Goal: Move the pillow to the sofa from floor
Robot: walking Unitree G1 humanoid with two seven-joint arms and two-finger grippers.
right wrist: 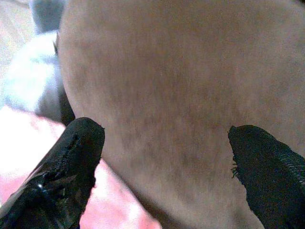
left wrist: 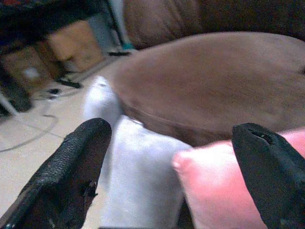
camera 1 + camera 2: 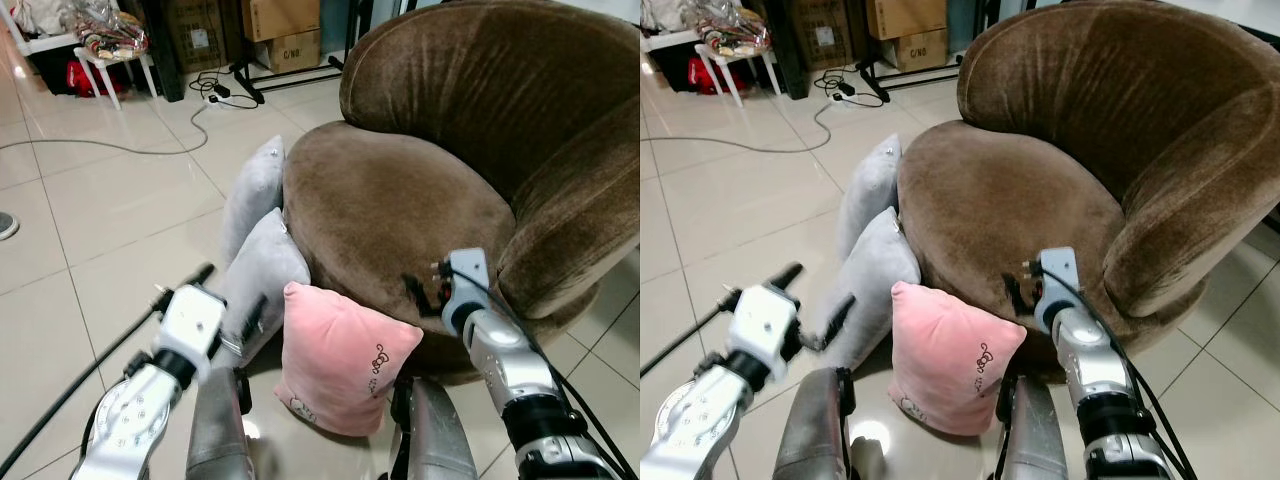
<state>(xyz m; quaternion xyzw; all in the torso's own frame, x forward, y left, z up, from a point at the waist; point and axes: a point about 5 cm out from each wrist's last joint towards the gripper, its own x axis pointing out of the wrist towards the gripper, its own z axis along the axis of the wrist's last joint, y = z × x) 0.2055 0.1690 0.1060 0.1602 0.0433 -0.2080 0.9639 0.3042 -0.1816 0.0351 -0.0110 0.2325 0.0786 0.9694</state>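
- The pink pillow (image 3: 340, 360) leaned on the floor against the brown sofa (image 3: 400, 200), beside two grey pillows (image 3: 262, 260).
- The left gripper (image 2: 171, 157) and right gripper (image 1: 167, 157) were both spread wide, grasping nothing.

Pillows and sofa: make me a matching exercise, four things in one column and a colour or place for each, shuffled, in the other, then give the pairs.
Things:
1. pink pillow
2. grey pillows
3. sofa
4. cardboard boxes

Descriptions:
A. brown, with a round seat
B. at the far wall
C. upright on the floor, leaning on the sofa front, between the grippers
D. two, on the floor at the sofa's left side

Pairs: 1-C, 2-D, 3-A, 4-B
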